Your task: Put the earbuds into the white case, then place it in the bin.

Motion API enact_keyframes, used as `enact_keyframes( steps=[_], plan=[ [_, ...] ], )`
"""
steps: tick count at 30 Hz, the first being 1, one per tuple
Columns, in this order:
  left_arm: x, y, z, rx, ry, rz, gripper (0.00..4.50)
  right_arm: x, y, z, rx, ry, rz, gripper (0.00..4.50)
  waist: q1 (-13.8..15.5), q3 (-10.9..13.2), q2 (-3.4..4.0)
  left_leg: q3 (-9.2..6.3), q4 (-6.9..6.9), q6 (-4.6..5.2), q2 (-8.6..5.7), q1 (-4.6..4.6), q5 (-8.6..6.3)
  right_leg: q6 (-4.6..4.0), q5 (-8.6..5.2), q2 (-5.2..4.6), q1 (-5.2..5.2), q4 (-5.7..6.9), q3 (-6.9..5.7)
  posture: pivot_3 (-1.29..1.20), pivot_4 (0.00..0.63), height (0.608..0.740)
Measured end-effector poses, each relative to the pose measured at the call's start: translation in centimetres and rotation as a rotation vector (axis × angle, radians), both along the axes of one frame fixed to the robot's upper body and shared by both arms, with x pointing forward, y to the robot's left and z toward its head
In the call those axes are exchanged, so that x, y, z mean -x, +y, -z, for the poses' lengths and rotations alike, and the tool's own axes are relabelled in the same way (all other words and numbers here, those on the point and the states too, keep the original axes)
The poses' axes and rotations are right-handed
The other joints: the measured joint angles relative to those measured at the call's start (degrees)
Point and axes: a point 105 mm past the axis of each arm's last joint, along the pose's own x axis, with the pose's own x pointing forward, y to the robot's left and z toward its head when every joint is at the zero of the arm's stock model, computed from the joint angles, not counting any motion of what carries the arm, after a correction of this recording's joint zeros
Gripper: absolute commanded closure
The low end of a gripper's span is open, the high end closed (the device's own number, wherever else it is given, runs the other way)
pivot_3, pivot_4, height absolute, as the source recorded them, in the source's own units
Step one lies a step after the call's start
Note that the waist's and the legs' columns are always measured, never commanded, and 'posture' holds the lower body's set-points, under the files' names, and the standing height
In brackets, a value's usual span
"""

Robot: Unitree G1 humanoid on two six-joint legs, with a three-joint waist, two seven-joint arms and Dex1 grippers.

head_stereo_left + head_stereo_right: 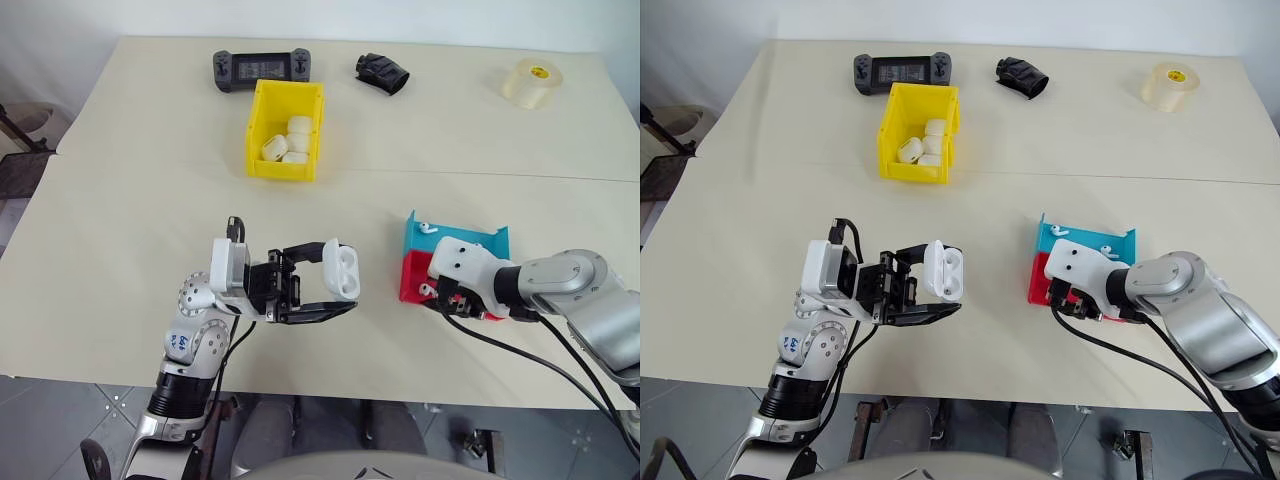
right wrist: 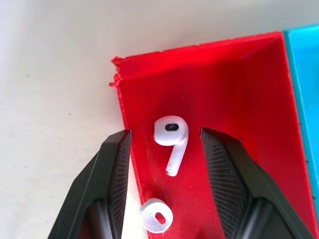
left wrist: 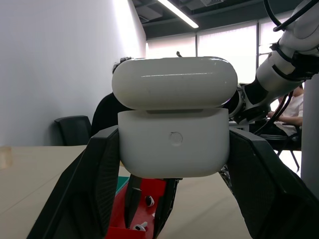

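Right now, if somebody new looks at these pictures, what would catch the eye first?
First, the white case, lid flipped open, clamped in the left gripper above the table's near edge. Next, the right gripper, open over the red tray, its fingers either side of an earbud. Farther back stands the bright yellow bin holding more white cases.

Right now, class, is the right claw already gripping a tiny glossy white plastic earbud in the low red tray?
No: the right claw stands open around one earbud lying in the red tray, with gaps on both sides.

Cream table [image 1: 150, 200], white wall [image 3: 50, 64]
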Motion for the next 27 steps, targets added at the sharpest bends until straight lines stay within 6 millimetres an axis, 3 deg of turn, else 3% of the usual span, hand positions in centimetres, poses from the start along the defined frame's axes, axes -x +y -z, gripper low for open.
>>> enact_keyframes(
  steps=[9, 13, 16, 27],
  plan=[
    [0.1, 0.0, 0.0, 0.0, -0.012, 0.006, 1.7, -0.3, 0.3, 0.1, -0.012, -0.017, 0.017, 2.23, 0.0, 0.0, 0.0, 0.0, 0.0, 0.0, 0.0, 0.0, 0.0, 0.0, 0.0, 0.0, 0.0, 0.0, 0.0, 0.0, 0.15, 0.74],
    [0.2, 0.1, 0.1, -0.001, -0.017, 0.01, 1.7, -0.2, 0.6, 0.2, -0.021, -0.016, 0.015, 3.13, 0.0, 0.0, 0.01, 0.0, 0.0, 0.0, 0.0, 0.01, 0.0, 0.0, 0.0, 0.01, 0.0, 0.01, 0.0, 0.0, 0.15, 0.74],
    [0.1, 0.1, 0.2, -0.003, -0.016, 0.013, 1.7, -0.1, 0.7, 0.2, -0.021, -0.018, 0.014, 4.05, 0.0, 0.0, 0.01, 0.0, 0.0, 0.0, 0.0, 0.01, 0.0, 0.0, 0.0, 0.01, 0.0, 0.01, 0.0, 0.0, 0.15, 0.74],
    [-0.1, 0.8, 1.6, -0.009, 0.001, 0.009, 1.7, 0.0, 0.8, 0.1, -0.04, -0.014, 0.006, 4.05, 0.0, 0.0, 0.01, 0.0, 0.0, 0.0, 0.0, 0.01, 0.0, 0.0, 0.0, 0.01, -0.01, 0.01, 0.0, 0.0, 0.15, 0.74]
  ],
)
